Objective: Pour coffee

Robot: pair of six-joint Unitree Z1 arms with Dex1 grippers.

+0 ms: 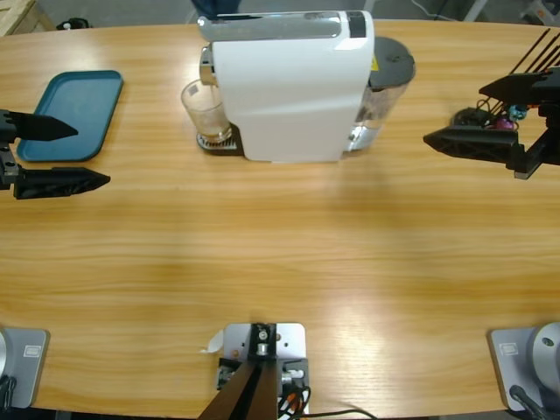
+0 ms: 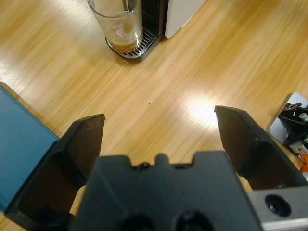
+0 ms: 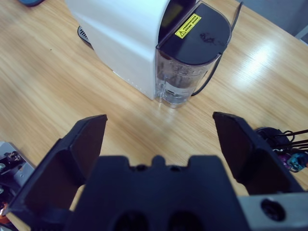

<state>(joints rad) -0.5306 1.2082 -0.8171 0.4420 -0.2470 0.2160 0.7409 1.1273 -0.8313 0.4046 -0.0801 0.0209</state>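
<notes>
while coffee sits in the glass (image 2: 119, 23), we see both end effectors spread, empty; left end effector (image 2: 159, 130) must reach right for it.

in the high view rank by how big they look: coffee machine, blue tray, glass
1. coffee machine, by far the largest.
2. blue tray, clearly smaller.
3. glass on the machine's drip grate, smallest.
The machine stands taller, so nearer the camera, but the order holds.

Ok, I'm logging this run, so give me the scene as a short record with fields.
machine: white coffee machine, dark-lidded water tank at its back
glass: clear glass on the drip tray, a little coffee inside
tray: blue tray, nothing on it
left gripper: open, holding nothing
right gripper: open, holding nothing
</notes>
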